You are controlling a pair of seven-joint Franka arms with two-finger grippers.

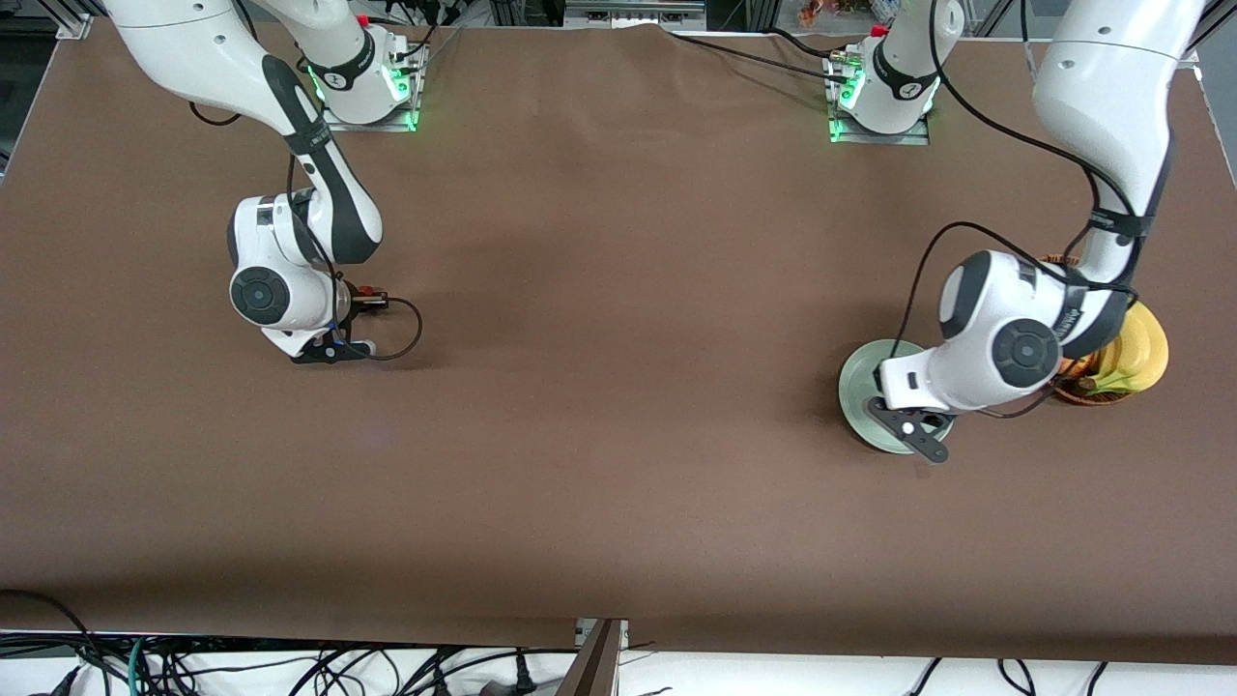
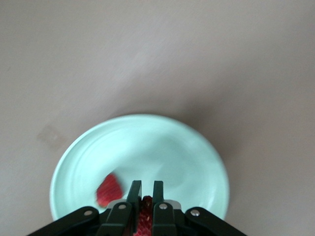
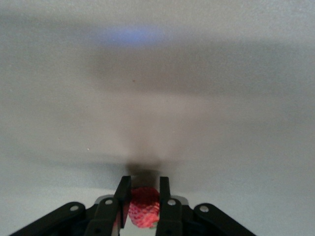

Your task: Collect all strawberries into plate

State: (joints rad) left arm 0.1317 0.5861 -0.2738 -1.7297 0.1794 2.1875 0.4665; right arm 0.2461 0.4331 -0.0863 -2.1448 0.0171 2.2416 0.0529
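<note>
Hovering over the plate, left gripper pinching a strawberry, second berry lying tilted on the plate, right gripper pinching another strawberry at the right arm's end, orientation unclear.

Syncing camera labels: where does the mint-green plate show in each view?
Front view: plate at the left arm's end of the table, beside the wicker basket, mostly under the left gripper.
Left wrist view: plate fills the lower middle, one strawberry lying in it.
Right wrist view: not in it.
Shared landmark: the left gripper, above the plate in both views that show it.
</note>
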